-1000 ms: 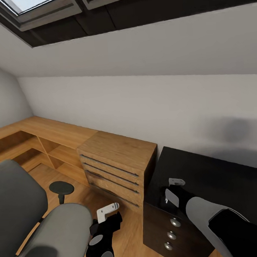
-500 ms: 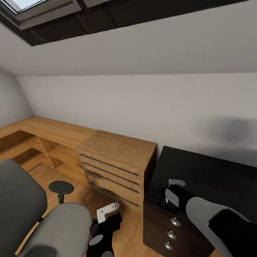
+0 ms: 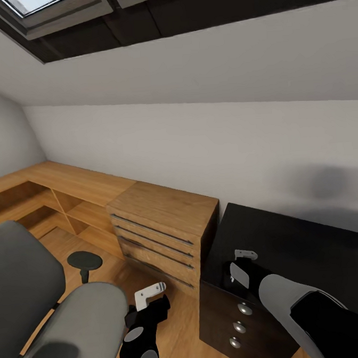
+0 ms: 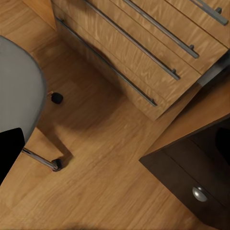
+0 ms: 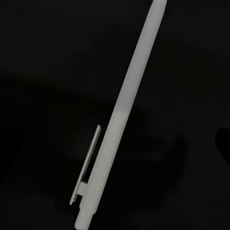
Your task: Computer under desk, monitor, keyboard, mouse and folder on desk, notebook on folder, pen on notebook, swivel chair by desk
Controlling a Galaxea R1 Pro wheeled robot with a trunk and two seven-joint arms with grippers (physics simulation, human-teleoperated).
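While both arms hang low in the head view, the glossy black desk sits at the right beside a light wooden drawer chest.

Largest in sight is that desk, its black three-drawer unit showing round silver knobs; the grey-seated, grey-backed swivel chair with a black armrest stands at the left on the wooden floor, apart from the desk. The right gripper hovers over the desk's near corner, and the left gripper hangs between chair and chest; whether either pair of jaws is apart or together I cannot tell. In the right wrist view a thin white pen with a pale clip lies slantwise against a black surface, probably the desk top.
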